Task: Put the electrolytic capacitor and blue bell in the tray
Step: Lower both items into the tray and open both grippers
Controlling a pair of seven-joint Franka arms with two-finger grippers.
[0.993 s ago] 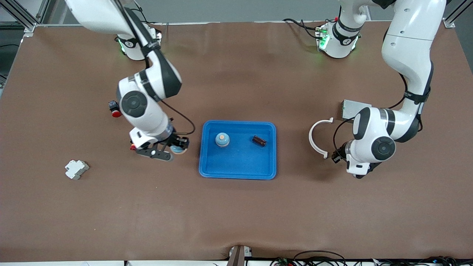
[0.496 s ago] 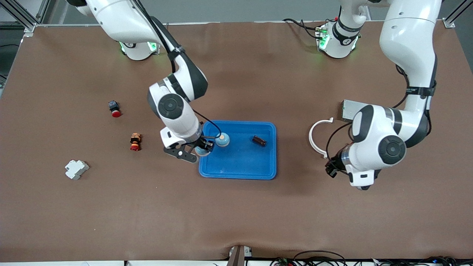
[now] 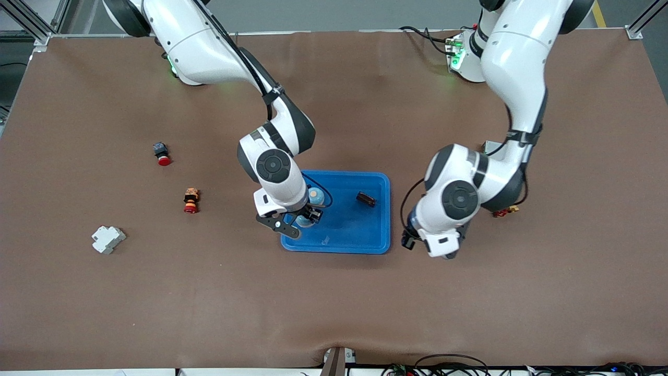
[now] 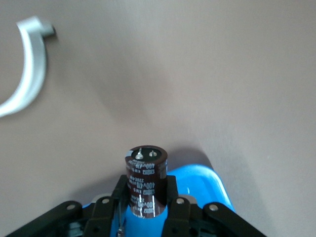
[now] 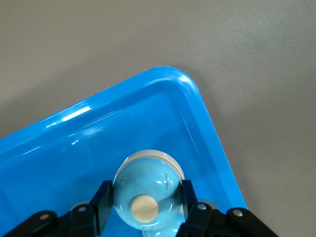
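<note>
The blue tray (image 3: pixel 360 235) lies mid-table. My right gripper (image 3: pixel 301 219) hangs over the tray's corner toward the right arm's end, shut on a blue bell (image 5: pixel 145 195); the right wrist view shows both fingers pressed against its dome above the tray floor (image 5: pixel 98 143). A second blue bell (image 3: pixel 316 196) and a dark capacitor (image 3: pixel 366 199) lie in the tray. My left gripper (image 4: pixel 146 192) is shut on an upright brown electrolytic capacitor (image 4: pixel 146 175), just outside the tray's rim (image 4: pixel 210 180) at the left arm's end. In the front view the left wrist hides that gripper.
Toward the right arm's end lie a red push button (image 3: pixel 162 154), a small orange-red part (image 3: pixel 191 201) and a white block (image 3: pixel 108 239). Near the left arm sit a red-yellow connector (image 3: pixel 503 211) and a grey box (image 3: pixel 490 147). A white curved clip (image 4: pixel 29 74) lies beside the tray.
The right arm carried the blue bell from beside the tray to over its corner. The left arm swung in toward the tray and now covers the white clip in the front view.
</note>
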